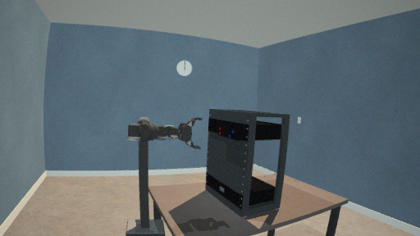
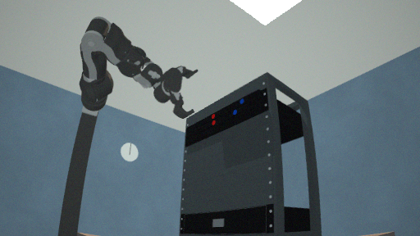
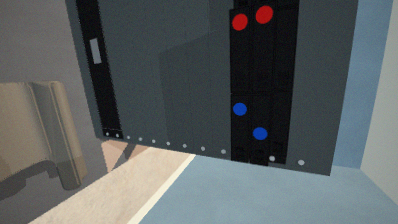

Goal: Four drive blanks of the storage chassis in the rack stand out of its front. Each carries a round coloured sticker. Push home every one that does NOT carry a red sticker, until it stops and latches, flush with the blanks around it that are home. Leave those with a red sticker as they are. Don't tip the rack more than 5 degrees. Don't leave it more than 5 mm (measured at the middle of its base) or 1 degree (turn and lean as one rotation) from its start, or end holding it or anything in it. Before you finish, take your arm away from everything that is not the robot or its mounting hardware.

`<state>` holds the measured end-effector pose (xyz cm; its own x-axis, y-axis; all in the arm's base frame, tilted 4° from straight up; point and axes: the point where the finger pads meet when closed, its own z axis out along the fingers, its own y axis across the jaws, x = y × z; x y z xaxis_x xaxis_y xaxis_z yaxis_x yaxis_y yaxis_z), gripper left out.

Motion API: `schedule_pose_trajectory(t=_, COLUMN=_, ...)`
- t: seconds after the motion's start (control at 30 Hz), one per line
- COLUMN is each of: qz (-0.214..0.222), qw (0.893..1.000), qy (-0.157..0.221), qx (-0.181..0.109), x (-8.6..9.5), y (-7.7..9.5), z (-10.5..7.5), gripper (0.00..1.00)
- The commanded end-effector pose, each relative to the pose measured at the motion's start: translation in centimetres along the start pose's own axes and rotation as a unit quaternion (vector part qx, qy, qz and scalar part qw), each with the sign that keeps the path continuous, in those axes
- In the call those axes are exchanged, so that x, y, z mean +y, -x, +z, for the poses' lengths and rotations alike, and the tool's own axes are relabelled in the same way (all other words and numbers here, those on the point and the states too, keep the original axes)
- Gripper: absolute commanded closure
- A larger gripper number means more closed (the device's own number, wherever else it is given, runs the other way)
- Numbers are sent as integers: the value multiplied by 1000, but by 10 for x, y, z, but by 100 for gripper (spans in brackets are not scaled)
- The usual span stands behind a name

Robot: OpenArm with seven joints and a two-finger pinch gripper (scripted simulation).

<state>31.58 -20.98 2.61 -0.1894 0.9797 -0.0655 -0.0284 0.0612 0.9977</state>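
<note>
The dark rack (image 1: 251,164) (image 2: 274,164) (image 3: 175,75) stands on the table (image 1: 312,197). The black storage chassis (image 1: 242,132) (image 2: 250,107) sits in its top bay. Two blanks carry red stickers (image 1: 219,128) (image 2: 213,116) (image 3: 240,22). Two carry blue stickers (image 1: 233,131) (image 2: 241,101) (image 3: 240,109); the second blue one (image 1: 229,135) (image 2: 235,111) (image 3: 259,133) is close by. I cannot tell how far any blank stands out. My gripper (image 1: 198,133) (image 2: 193,91) is open and empty, in the air a short way off the rack's front, level with the chassis. One finger (image 3: 35,130) shows in the wrist view.
The arm's pedestal (image 1: 143,184) (image 2: 78,172) stands on the floor beside the table's near left edge. A second black unit (image 1: 223,189) (image 2: 225,221) fills the rack's bottom bay. A grey blank panel (image 2: 230,164) covers the middle of the front.
</note>
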Motion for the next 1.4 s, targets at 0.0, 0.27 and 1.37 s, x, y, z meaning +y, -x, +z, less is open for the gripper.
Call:
schedule_pose_trajectory(t=0.0, qz=0, qw=1000, qy=2, qx=1, x=1, y=0, z=0, gripper=0)
schedule_pose_trajectory(t=0.27, qz=0, qw=1000, qy=2, qx=1, x=1, y=0, z=0, gripper=0)
schedule_pose_trajectory(t=1.37, qz=0, qw=1000, qy=2, qx=1, x=5, y=-12, z=16, gripper=0)
